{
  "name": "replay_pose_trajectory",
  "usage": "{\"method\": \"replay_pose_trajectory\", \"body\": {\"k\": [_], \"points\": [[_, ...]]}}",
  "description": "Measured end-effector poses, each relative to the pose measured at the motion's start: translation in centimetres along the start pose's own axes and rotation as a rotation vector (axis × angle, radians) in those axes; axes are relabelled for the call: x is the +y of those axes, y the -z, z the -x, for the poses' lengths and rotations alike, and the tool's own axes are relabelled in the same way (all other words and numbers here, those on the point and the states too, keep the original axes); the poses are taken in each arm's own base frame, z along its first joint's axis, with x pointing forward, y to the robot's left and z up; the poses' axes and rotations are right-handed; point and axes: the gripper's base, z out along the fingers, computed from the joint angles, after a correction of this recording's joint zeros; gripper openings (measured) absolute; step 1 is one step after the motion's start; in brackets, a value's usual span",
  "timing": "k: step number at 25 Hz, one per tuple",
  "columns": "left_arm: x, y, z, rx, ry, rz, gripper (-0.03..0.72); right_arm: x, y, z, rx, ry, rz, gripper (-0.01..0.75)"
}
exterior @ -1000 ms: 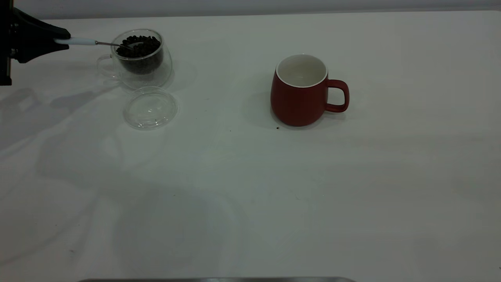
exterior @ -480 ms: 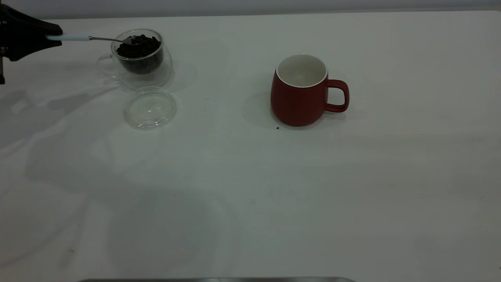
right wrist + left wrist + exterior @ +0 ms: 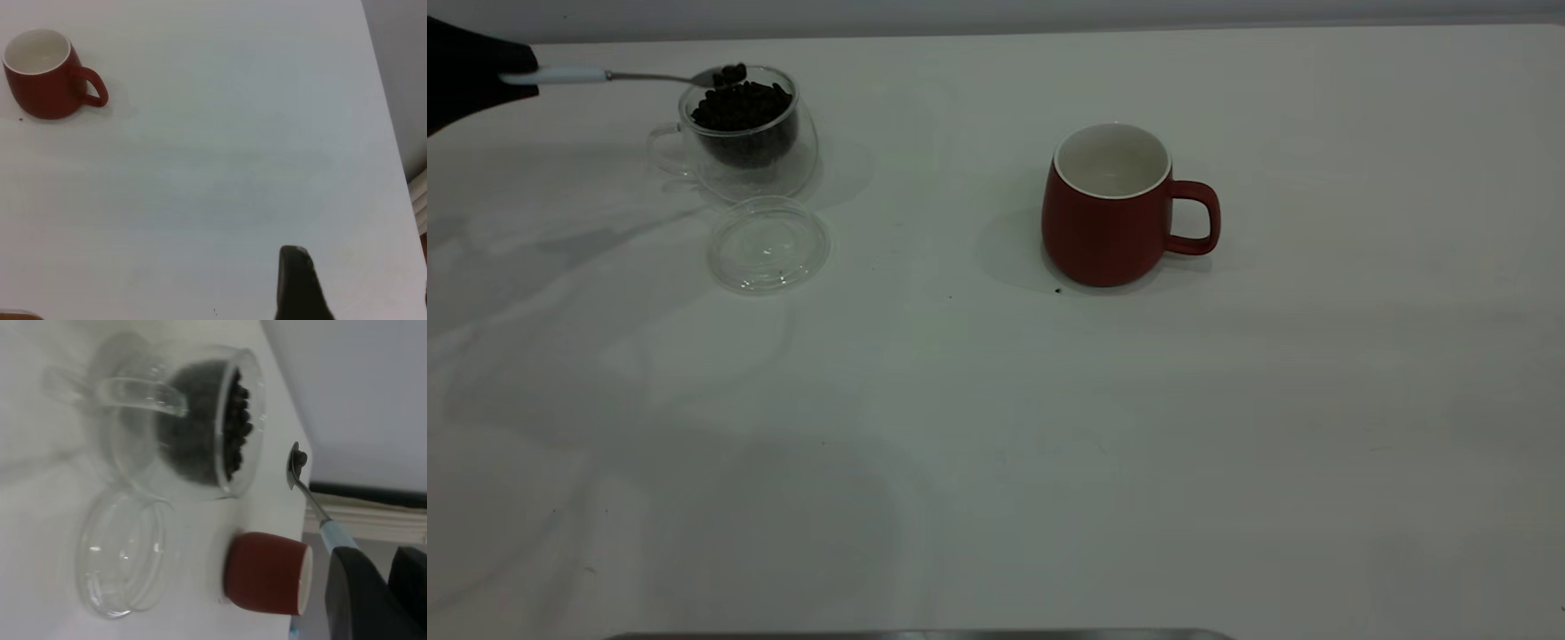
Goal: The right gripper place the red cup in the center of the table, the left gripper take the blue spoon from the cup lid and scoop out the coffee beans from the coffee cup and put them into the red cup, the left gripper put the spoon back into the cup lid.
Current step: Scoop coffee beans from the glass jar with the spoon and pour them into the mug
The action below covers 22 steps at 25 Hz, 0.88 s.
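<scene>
Left gripper (image 3: 511, 76) clamped on spoon (image 3: 605, 76) handle, loaded bowl just above coffee cup (image 3: 745, 133) rim. Keep spoon level, carry slowly to red cup (image 3: 1112, 206) mid-table (image 3: 996, 427), tip over opening. Right gripper (image 3: 297, 280) parked; state unclear.

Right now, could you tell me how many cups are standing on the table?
2: the coffee cup with coffee beans stands at the table's far left, beside the cup lid; the red cup stands near the centre.
</scene>
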Motion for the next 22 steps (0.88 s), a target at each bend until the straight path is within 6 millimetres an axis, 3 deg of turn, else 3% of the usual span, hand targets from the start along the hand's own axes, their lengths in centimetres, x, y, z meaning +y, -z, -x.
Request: {"method": "replay_pose_trajectory", "body": {"k": [13, 22], "points": [[-0.7, -0.1, -0.6, 0.065, -0.024, -0.072, 0.122, 0.0, 0.0, 0.0, 0.0, 0.0, 0.0, 0.479], [-2.2, -3.6, -2.3, 0.17, -0.026, -0.079, 0.122, 0.0, 0.0, 0.0, 0.0, 0.0, 0.0, 0.479]]}}
